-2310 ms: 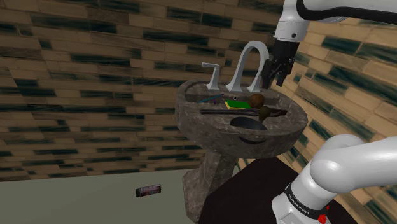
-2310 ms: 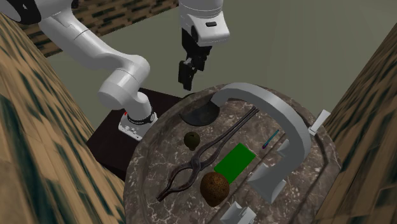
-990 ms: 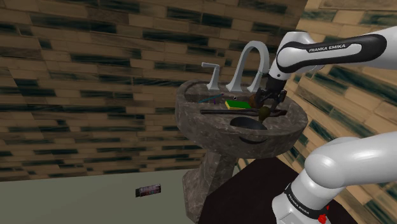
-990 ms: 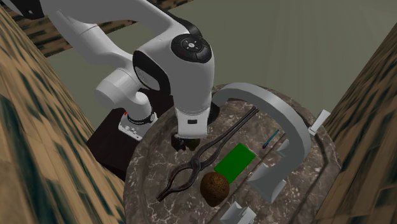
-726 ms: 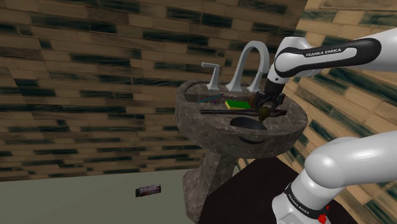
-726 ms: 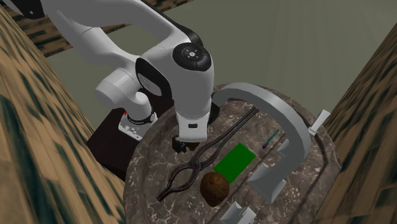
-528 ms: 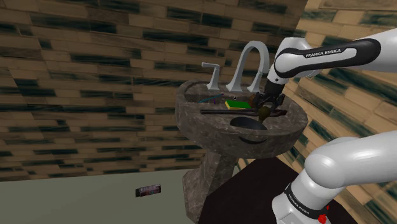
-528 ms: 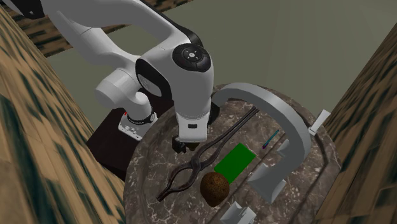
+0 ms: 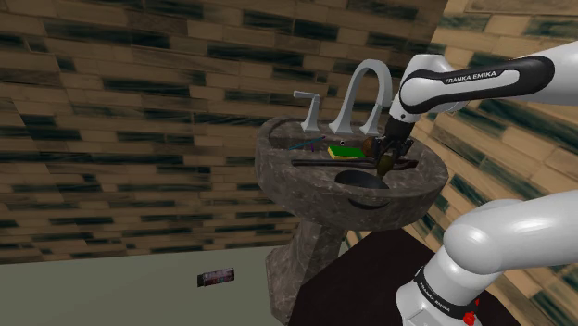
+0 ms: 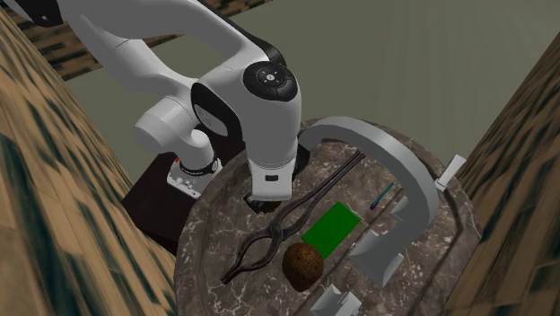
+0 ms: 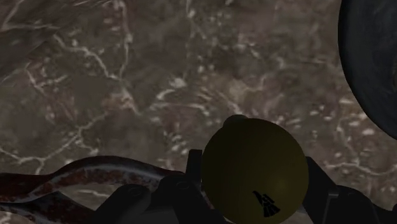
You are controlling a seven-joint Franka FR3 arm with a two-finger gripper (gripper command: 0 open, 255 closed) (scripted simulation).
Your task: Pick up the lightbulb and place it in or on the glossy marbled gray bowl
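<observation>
Pinching the bulb (image 11: 253, 162) in the gripper (image 9: 383, 160), down at the marbled sink (image 11: 127, 76), tongs (image 11: 83, 175) and dark bowl (image 11: 375, 63) close by.

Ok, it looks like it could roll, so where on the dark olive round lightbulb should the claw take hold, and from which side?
Probably across the widest part of the dark olive round lightbulb, coming down from above: it stands on the marbled brown stone sink with its narrow neck down, and the black claw straddles that belly.
</observation>
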